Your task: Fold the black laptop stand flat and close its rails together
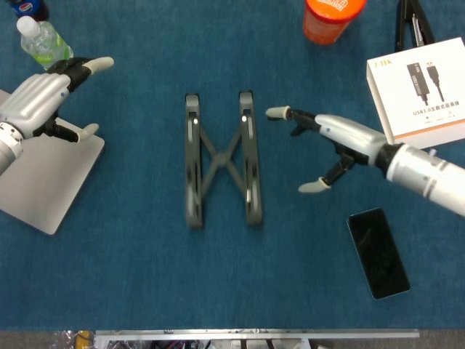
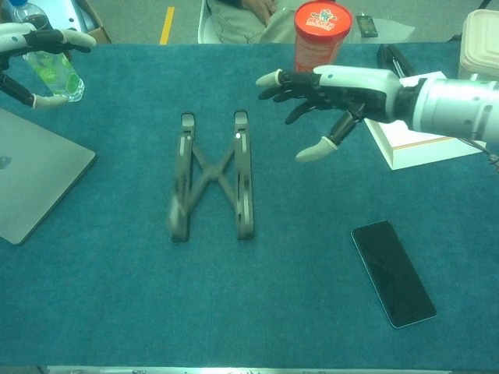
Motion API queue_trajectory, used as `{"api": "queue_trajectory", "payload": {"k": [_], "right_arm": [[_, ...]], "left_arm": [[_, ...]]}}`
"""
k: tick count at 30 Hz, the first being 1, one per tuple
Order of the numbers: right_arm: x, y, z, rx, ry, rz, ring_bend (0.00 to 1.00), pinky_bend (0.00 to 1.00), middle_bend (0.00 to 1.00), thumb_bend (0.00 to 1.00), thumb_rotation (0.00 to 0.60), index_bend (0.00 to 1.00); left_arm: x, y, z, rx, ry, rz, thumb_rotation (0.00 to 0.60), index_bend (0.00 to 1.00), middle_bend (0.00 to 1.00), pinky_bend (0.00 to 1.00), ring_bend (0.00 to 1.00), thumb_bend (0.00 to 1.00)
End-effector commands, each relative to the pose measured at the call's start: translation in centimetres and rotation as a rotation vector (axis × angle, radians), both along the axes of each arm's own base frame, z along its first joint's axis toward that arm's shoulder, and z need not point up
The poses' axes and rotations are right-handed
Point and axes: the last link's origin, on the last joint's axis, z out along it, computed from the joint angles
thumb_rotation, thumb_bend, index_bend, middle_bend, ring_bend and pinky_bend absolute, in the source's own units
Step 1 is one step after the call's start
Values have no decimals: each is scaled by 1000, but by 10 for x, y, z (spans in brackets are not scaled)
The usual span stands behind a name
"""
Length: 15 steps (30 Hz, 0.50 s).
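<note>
One black laptop stand (image 1: 221, 158) lies flat at the middle of the blue table (image 1: 145, 276), its two rails still spread apart by the crossed brace, so closing them remains. One silver laptop (image 1: 43, 182), one white box (image 1: 425, 91), one phone (image 1: 378, 252), one orange cup (image 1: 330, 18), two bottles (image 1: 43, 42). Right hand (image 1: 327, 142) hovers beside the stand, fingers spread, holding nothing; left hand (image 1: 45, 98) likewise open, far left

One stand (image 1: 221, 160), one phone (image 1: 377, 252), two bottles (image 1: 45, 40).

Black stand (image 1: 220, 158); blue tablecloth (image 1: 131, 276); orange cup (image 1: 330, 18).
</note>
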Motion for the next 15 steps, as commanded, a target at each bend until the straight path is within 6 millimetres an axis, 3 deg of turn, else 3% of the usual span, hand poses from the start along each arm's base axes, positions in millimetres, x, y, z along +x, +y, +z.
{"api": "queue_trajectory", "payload": {"k": [1, 5, 15], "right_arm": [[-3, 8, 7, -1, 6, 18, 7, 185, 93, 92, 600, 0], [-5, 12, 13, -47, 11, 57, 7, 185, 93, 93, 600, 0], [-5, 20, 5, -411, 202, 325, 7, 185, 93, 92, 600, 0]], "left_arm": [[0, -2, 1, 3, 6, -5, 600, 60, 79, 0, 0, 318], [-1, -5, -1, 12, 19, -28, 600, 60, 79, 0, 0, 318], [0, -13, -23, 84, 192, -249, 600, 59, 76, 0, 0, 318]]}}
